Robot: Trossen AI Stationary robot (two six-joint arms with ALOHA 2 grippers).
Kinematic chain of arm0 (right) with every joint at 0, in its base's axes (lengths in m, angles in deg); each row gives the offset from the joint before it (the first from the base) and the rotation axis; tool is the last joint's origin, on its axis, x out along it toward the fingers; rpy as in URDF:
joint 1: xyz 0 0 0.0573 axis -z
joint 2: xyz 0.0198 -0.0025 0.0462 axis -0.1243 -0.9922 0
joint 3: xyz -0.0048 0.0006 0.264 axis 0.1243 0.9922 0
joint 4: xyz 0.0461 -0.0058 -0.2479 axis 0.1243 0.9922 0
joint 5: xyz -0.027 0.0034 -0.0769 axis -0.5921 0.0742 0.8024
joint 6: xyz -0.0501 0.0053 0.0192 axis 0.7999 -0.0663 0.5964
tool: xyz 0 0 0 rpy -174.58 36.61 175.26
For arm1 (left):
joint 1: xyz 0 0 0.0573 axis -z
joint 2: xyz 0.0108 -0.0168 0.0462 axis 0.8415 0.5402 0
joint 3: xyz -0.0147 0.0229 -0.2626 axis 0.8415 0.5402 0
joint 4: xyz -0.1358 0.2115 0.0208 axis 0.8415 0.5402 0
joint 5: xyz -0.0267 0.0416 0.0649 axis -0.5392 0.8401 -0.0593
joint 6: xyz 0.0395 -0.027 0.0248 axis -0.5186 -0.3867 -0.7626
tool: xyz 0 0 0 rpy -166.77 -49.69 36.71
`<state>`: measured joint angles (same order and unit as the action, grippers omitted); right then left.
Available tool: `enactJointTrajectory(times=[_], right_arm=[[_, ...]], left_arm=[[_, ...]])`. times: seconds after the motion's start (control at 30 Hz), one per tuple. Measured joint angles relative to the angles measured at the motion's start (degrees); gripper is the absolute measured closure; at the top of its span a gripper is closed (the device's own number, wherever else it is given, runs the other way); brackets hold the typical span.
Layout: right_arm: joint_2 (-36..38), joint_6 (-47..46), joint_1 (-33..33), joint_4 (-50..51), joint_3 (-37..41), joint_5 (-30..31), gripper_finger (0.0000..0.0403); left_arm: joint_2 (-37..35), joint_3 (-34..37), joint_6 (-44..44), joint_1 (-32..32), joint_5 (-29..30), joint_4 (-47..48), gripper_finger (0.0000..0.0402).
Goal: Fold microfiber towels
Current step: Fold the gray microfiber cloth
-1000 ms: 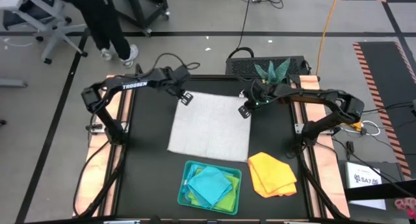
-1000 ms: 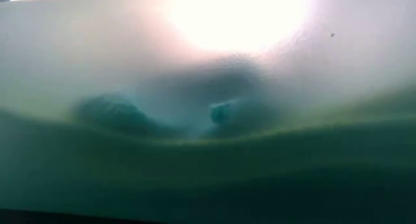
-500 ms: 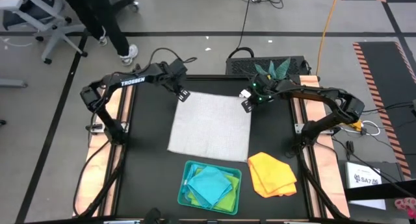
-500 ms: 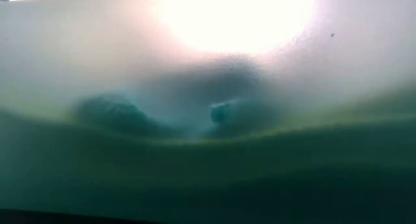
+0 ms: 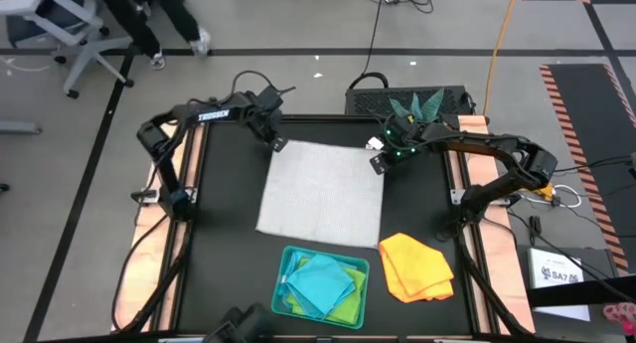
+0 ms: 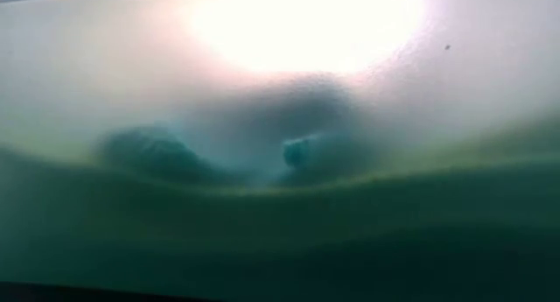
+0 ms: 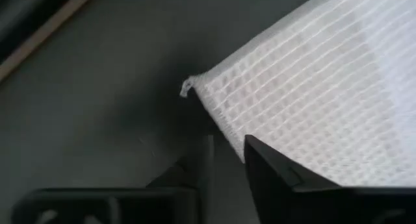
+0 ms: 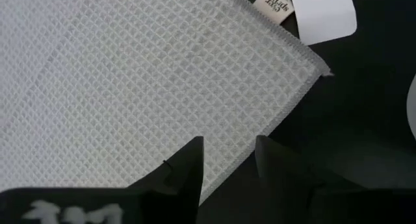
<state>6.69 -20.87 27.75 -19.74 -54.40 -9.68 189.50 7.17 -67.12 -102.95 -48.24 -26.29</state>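
While the left pincer (image 5: 277, 143) is hovering with fingers spread at the far left corner of the grey-white towel (image 5: 322, 193), that towel is lying flat at the middle of the counter (image 5: 224, 234). Nearer the front edge, blue and green towels (image 5: 320, 283) are sitting in the teal tray (image 5: 281, 280). Right of them, the yellow-orange towel (image 5: 415, 266) is lying folded, and the right pincer (image 5: 377, 165) is hanging spread over the grey-white towel's far right corner, gripping nothing
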Motion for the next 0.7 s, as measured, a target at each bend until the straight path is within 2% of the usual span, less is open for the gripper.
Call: enactJointTrajectory(times=[0.2,0.37,0.5,0.7], right_arm=[[-0.01,-1.32,0.0,0.0,0.0,0.0,0.0272],[0.01,-1.5,0.0,-0.02,-0.02,0.0,0.0273],[0.01,-1.5,0.0,-0.08,-0.02,0.0,0.0273],[0.01,-1.52,0.0,-0.82,-0.02,0.04,0.0273]], left_arm=[[3.2,0.02,0.19,-0.31,0.25,-3.73,0.0239],[3.51,0.02,0.86,-0.46,0.31,-8.26,0.0195],[3.51,0.02,0.86,-0.84,0.05,-9.42,0.0177],[3.55,0.02,-0.42,-1.03,-0.9,-8.83,0.0174]])
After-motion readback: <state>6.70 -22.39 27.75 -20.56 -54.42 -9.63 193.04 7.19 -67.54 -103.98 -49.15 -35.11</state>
